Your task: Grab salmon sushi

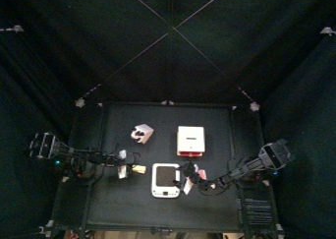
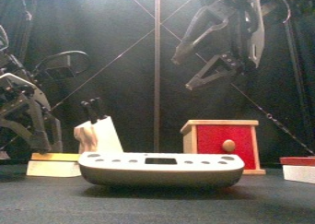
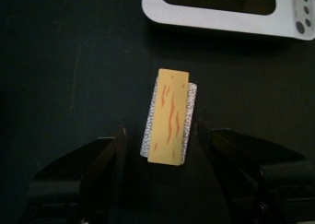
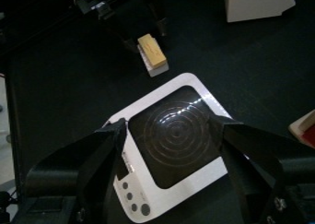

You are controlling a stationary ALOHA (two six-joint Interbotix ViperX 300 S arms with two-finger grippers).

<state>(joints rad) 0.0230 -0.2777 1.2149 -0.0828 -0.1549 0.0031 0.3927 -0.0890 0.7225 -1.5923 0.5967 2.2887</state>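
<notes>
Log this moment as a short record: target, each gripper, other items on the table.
target: salmon sushi, lying flat on the table
left gripper: open, straddling the sushi, not closed on it
right gripper: open, above the white cooktop
other items: red and white box, white knife block

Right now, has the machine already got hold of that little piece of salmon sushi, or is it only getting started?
Not grabbed yet. Done: the left gripper is lined up over the salmon sushi, open, with a finger on either side. In hand: nothing; the sushi lies flat on the table, beside the white cooktop. Left: lower, close on it and lift. The right gripper hangs open above the cooktop, holding nothing.
</notes>
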